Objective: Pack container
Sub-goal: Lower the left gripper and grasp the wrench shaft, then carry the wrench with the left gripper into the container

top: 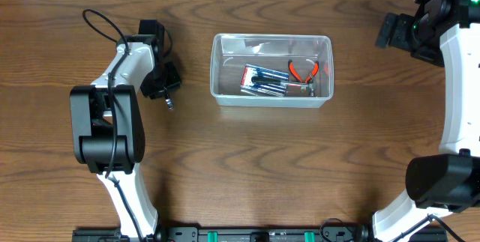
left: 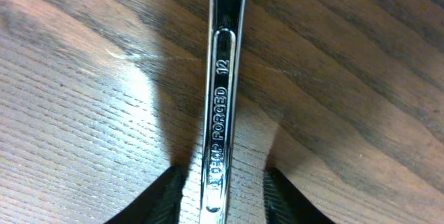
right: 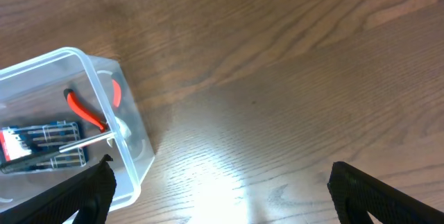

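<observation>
The clear plastic container stands at the table's middle and shows at the left of the right wrist view. It holds red-handled pliers and a blue and black tool pack. A chrome wrench marked "DROP FORGED 12" lies flat on the wood. My left gripper is open, one finger on each side of the wrench with a gap on both sides. In the overhead view it is left of the container. My right gripper is wide open and empty, right of the container.
The left arm's base and cable take up the left side of the table. The right arm runs along the right edge. The wooden tabletop stretches to the front.
</observation>
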You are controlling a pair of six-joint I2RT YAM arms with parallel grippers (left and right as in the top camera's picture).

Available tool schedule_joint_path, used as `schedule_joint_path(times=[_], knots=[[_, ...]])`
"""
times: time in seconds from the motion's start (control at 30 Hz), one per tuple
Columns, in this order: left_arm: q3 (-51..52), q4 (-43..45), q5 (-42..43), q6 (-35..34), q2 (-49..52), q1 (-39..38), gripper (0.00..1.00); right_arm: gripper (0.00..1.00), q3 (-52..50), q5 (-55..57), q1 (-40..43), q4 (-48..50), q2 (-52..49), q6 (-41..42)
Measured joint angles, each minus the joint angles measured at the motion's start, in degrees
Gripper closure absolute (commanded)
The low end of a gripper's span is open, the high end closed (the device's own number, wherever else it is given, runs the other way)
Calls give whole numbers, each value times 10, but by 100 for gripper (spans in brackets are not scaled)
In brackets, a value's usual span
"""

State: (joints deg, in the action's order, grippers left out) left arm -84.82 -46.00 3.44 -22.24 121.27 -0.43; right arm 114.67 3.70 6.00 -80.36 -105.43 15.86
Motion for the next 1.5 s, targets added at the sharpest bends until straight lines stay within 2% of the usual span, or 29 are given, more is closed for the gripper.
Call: schedule_joint_path(times=[0.23,0.33,0.4,0.47,1.13,1.3,1.5], knots=[[0,-2,1,0,0,0,80,1,0,0,0,0,0,0],[0,-2,0,0,0,0,81,1,0,0,0,0,0,0],[0,-2,0,0,0,0,89,1,0,0,0,0,0,0],[0,-2,1,-1,0,0,92,1,0,0,0,0,0,0],[0,-18,3,6,-6,0,94,1,0,2,0,0,0,0],[0,-19,3,71,-67,-14,94,1,0,2,0,0,0,0],[-13,2,5,226,-231,-70,94,1,0,2,0,0,0,0]])
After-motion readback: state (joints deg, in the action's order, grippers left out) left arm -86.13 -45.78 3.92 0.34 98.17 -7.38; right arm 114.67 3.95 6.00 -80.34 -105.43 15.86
